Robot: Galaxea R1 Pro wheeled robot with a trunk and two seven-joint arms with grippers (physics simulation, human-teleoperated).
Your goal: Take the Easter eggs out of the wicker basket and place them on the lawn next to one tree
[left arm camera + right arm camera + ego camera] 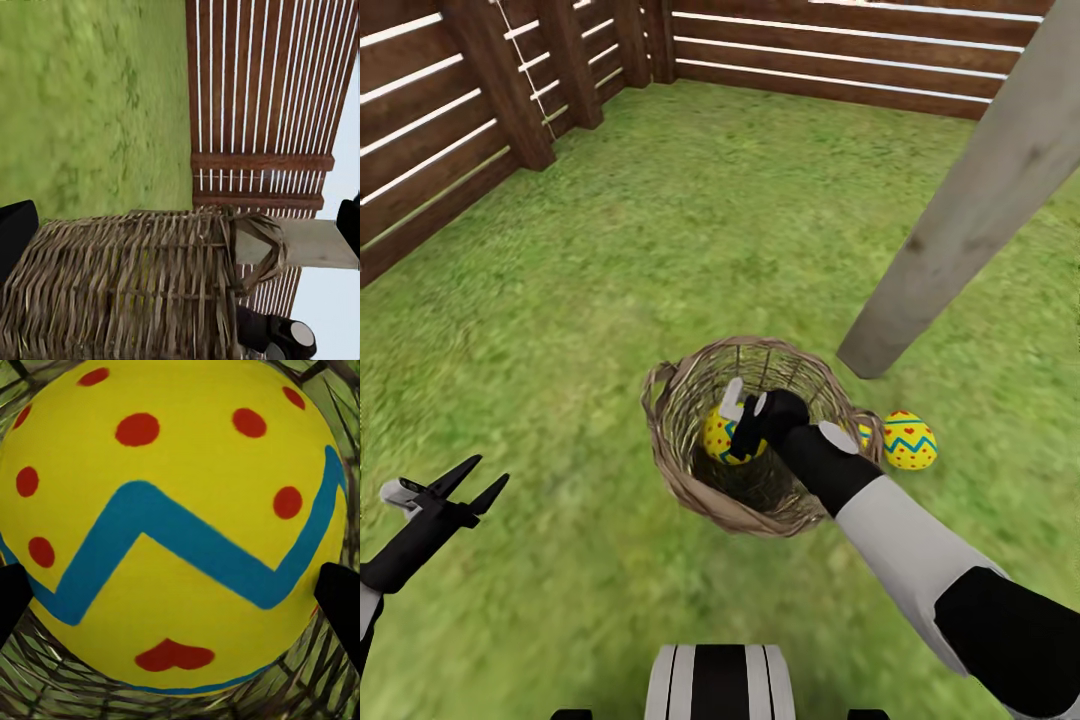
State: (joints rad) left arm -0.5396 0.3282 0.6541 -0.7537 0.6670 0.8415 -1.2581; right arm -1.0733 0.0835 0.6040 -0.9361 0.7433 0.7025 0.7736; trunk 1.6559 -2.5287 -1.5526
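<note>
Inside the wicker basket (690, 440), low against its inner wall: one Easter egg (722, 437), yellow with red dots and a blue zigzag. Seen close in the right wrist view (172, 525), with a red heart mark near its lower end and wicker weave behind. Right end effector (745, 415) reaching down into the basket, fingers spread to either side of that egg; black fingertips (341, 600) at the egg's flanks, contact not certain.

Just outside the basket, on the side toward the tree: a second egg (909, 440) lying on the lawn (660, 240), touching or nearly touching the basket rim. Beside it, partly hidden behind the right arm and the basket edge, a sliver of a third egg (865, 433); whether inside or outside the weave cannot be told.

Behind the basket, at its back right: the tree (980, 190), a pale grey-beige trunk rising at a slant from the grass, base near the basket.

Well apart from the basket, on the side away from the tree: left end effector (468, 482), held above the grass, fingers spread, nothing between them. From its wrist camera, basket side wall (127, 285) in tan weave.

Beyond the lawn: dark brown slatted wooden fence (450, 120).
</note>
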